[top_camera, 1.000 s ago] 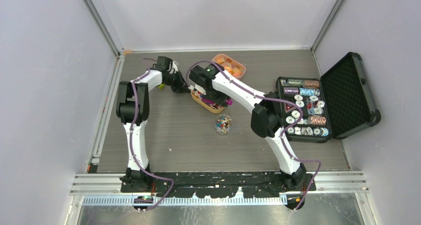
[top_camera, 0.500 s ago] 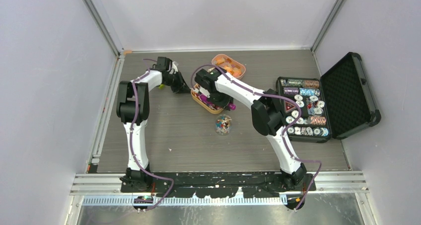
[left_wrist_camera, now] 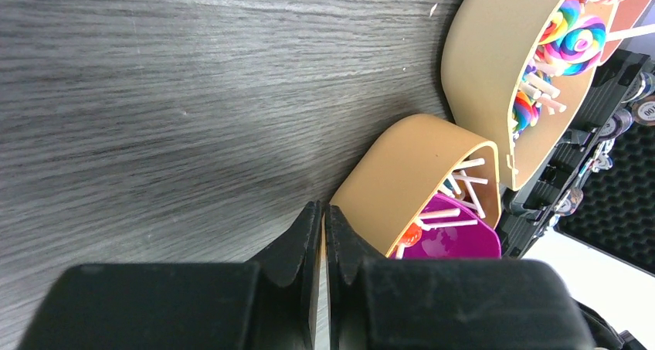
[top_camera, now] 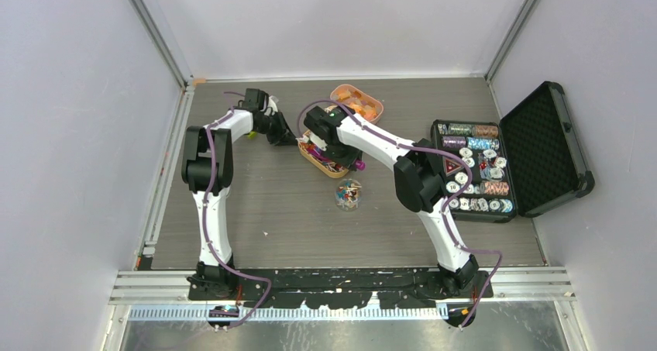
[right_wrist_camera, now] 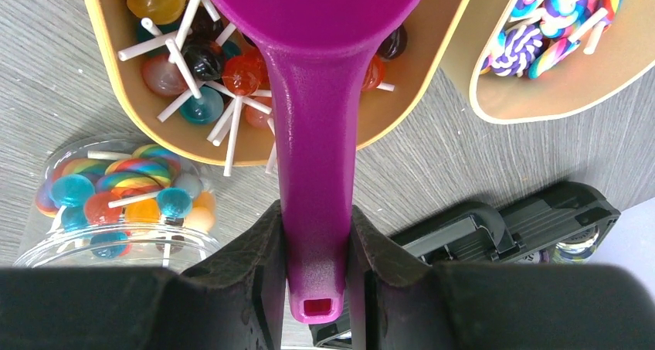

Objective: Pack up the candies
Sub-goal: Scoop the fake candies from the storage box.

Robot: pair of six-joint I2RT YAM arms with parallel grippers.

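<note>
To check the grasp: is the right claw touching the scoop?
Touching. In the right wrist view the right claw presses both fingers against the handle of the scoop, with no gap.

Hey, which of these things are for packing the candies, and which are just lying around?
For the job: lollipops, tan tray, second tan tray, clear jar, magenta scoop in the right gripper.
Just lying about: black case, poker chips.
</note>
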